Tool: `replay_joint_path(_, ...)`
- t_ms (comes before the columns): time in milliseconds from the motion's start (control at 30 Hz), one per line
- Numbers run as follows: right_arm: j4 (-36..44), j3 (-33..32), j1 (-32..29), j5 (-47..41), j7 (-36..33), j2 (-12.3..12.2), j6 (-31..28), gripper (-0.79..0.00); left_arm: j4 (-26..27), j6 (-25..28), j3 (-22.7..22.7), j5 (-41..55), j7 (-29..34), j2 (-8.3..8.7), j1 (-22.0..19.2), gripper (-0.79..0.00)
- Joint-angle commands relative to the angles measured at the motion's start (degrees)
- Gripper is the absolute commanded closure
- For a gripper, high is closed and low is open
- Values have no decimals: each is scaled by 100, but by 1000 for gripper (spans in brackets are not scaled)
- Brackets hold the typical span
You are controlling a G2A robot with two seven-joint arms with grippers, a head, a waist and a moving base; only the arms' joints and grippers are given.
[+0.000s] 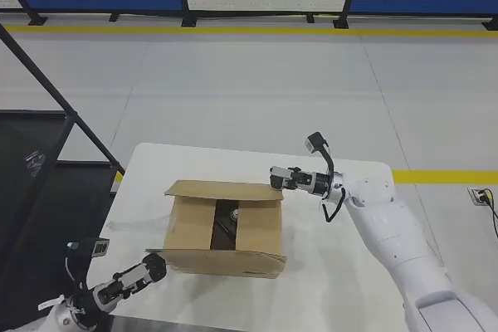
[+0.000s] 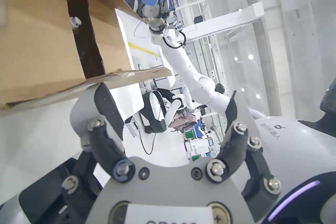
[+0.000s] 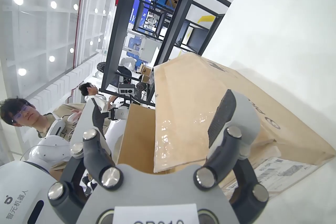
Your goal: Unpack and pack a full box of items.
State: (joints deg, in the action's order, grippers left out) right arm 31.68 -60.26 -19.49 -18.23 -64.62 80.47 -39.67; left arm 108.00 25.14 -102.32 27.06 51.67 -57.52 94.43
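Hidden: in the dark gap between the top flaps of the brown cardboard box sits a small grey round item; other contents unclear
Box: on the middle of the white bench, its near and far flaps spread outward
Tools: both released, fingers wide: left tool just beside the near flap's corner, right tool at the far flap's corner
Room: pale grey floor; black metal frame beside the bench
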Motion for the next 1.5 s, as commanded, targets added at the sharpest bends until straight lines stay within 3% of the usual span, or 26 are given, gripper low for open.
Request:
replay_joint_path(0, 155, 29, -81, 90, 20, -25, -20, -785, 23, -47, 70, -194, -297, -11, -101, -785)
replay_joint_path(167, 498, 21, -279, 278, 7, -107, 64, -785, 102, -262, 351, -845, -831, -36, -350, -785)
replay_joint_path(400, 1137, -30, -566, 567, 268, -210, 879, -785, 5, -602, 918, -1906, -1558, -87, -798, -785)
replay_joint_path(600, 1685, -73, -795, 690, 398, -276, 1613, -785, -114, -1093, 1368, -2585, -1824, -123, -1168, -785)
replay_joint_path(767, 2007, -184, -975, 511, 215, -335, 1855, -785, -207, -1284, 1632, -2839, -1989, -155, -1384, -785)
replay_joint_path(1467, 2776, -180, -1417, 604, -127, -480, 2376, -785, -405, -1688, 1978, -3396, -2279, -216, -1735, -785)
